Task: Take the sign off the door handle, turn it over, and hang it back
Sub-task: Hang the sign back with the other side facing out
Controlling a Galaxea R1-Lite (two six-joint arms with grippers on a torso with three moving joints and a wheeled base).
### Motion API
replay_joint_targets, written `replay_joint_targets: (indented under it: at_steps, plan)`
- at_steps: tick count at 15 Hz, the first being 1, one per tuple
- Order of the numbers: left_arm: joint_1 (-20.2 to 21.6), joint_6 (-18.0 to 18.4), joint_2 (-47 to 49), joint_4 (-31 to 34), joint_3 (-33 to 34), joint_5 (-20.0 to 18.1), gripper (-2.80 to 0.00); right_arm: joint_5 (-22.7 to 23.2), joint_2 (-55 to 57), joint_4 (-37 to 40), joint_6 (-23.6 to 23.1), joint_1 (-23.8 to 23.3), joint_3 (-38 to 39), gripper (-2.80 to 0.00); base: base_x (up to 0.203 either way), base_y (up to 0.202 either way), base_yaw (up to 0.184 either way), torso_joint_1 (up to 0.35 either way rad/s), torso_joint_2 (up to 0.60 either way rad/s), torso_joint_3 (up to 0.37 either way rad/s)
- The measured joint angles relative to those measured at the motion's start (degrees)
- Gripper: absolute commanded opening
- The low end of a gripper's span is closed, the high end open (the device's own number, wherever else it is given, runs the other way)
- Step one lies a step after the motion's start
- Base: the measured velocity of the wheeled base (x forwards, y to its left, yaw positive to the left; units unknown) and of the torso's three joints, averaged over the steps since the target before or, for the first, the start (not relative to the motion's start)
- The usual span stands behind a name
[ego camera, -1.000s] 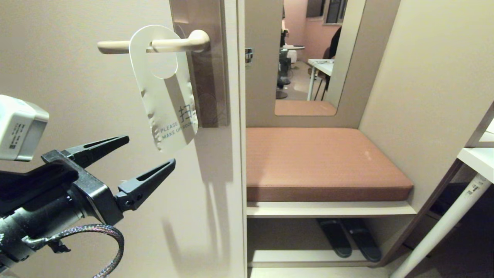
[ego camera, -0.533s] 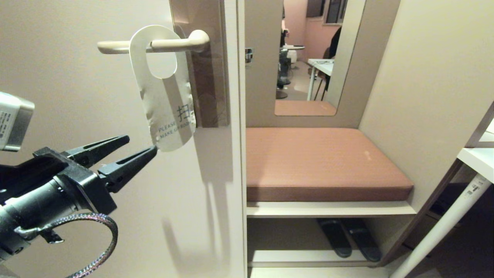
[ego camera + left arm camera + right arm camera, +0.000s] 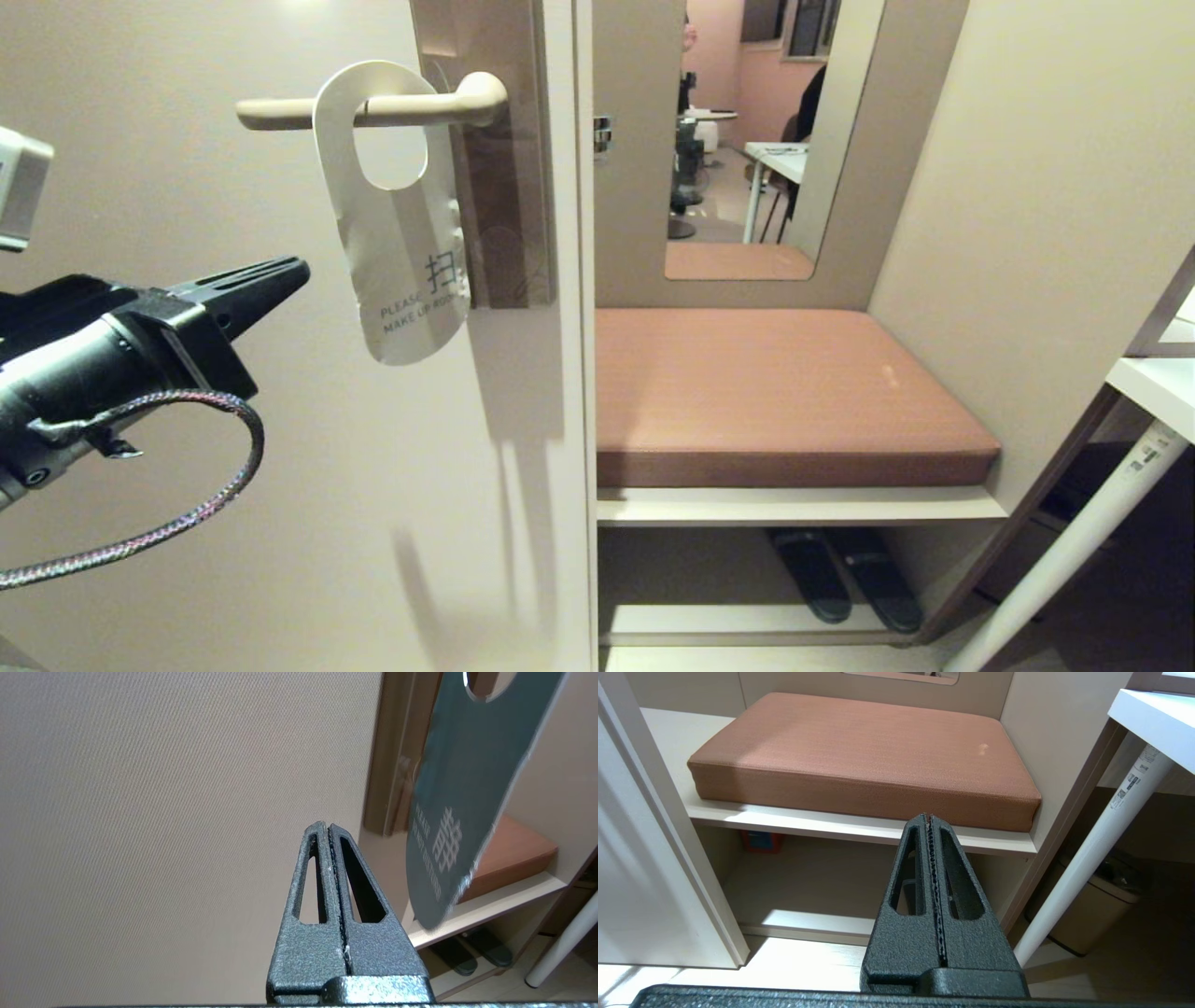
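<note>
While hanging from the door handle (image 3: 373,110) by its oblong hole, the sign (image 3: 397,224): thin card with rounded ends, pale face out, grey "PLEASE MAKE UP ROOM" lettering near the bottom, edges faintly dimpled. Off beyond the tips of the left gripper (image 3: 297,270) and a little above them, clear of the fingers, nothing touching. Reverse side dark blue in the left wrist view (image 3: 460,812), white characters and small print on it, lower end tilted away from the door.

Handle: slim cream lever, smooth and matte, rounded elbow at the end nearest the door edge, fixed to a tall brown-grey plate (image 3: 499,187) with a dull sheen. Above and ahead of the left fingers, threaded through the card.

Left gripper: black, grainy cast finish, two tapered fingers with long triangular cut-outs, pressed flat together along a toothed seam, pinching nothing. Braided cable (image 3: 210,485) looping under the wrist (a loose curve, glossy weave). Door (image 3: 187,327) behind the fingers: beige, finely woven texture in the wrist view.

Right gripper (image 3: 928,817): same rough black casting, fingers likewise closed tight and empty, parked low. Ahead of its tips, a rust-brown cushion (image 3: 864,751), thick slab with soft rounded corners and fine fabric ribbing, on a pale shelf (image 3: 831,828). Off to one side of it, a white table leg (image 3: 1101,844), round and slanted.
</note>
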Motion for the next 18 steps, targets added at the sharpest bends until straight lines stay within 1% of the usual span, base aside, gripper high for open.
replay_joint_targets:
  at_steps: [3,5,10,15,18]
  plan:
    - [0.2,0.1,2.4,0.0,-2.7,-1.9,-2.8,0.0,0.0,0.0,0.0,0.0,0.0,-2.8,0.0,0.0,0.0,0.0,0.0,0.0]
    - [-0.2,0.2,3.8,-0.1,-3.5,-2.2,-2.8,0.0,0.0,0.0,0.0,0.0,0.0,-2.8,0.0,0.0,0.0,0.0,0.0,0.0]
    - [-3.9,0.5,4.7,-0.1,-3.8,-2.3,-2.8,0.0,0.0,0.0,0.0,0.0,0.0,-2.8,0.0,0.0,0.0,0.0,0.0,0.0]
    - [-5.7,0.6,5.0,0.0,-3.9,-2.3,-2.8,0.0,0.0,0.0,0.0,0.0,0.0,-2.8,0.0,0.0,0.0,0.0,0.0,0.0]
    - [-7.6,0.7,5.5,-0.1,-4.6,-2.0,-2.8,0.0,0.0,0.0,0.0,0.0,0.0,-2.8,0.0,0.0,0.0,0.0,0.0,0.0]
